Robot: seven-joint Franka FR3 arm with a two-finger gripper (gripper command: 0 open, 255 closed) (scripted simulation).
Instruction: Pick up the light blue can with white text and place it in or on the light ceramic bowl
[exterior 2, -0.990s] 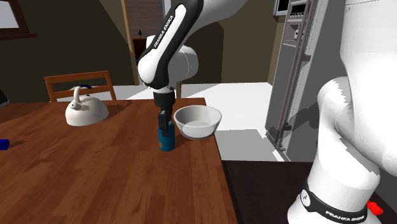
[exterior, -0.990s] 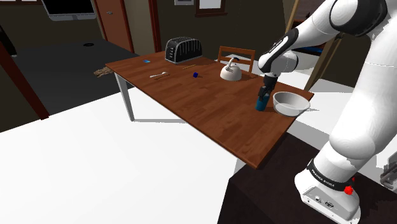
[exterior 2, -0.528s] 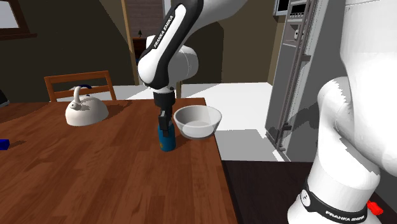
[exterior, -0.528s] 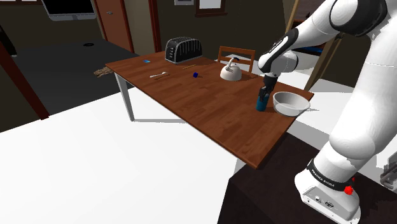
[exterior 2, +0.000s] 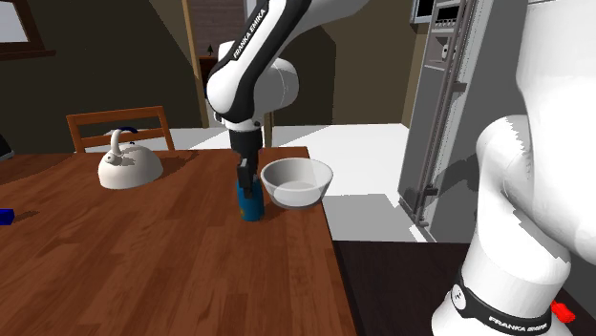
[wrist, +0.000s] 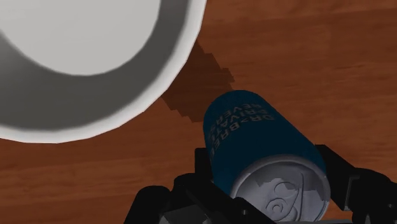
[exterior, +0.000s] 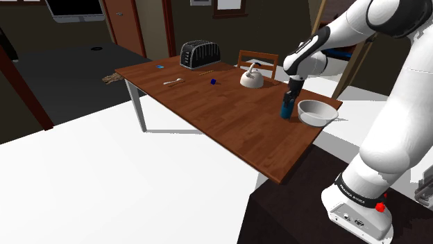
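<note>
My gripper (wrist: 270,191) is clamped on the blue can (wrist: 254,133), with my fingers (wrist: 202,167) pressing either side just below its silver top. White lettering runs round the body. The can is upright in my grip, just beside the white bowl (wrist: 83,70) and not touching it. Honestly can't tell if its base is on the brown table (wrist: 318,57) or a hair above. Both are near the table end closest to my stand (exterior: 277,215). A white kettle (exterior: 252,78) sits further back, and a black toaster (exterior: 200,53) is well apart.
</note>
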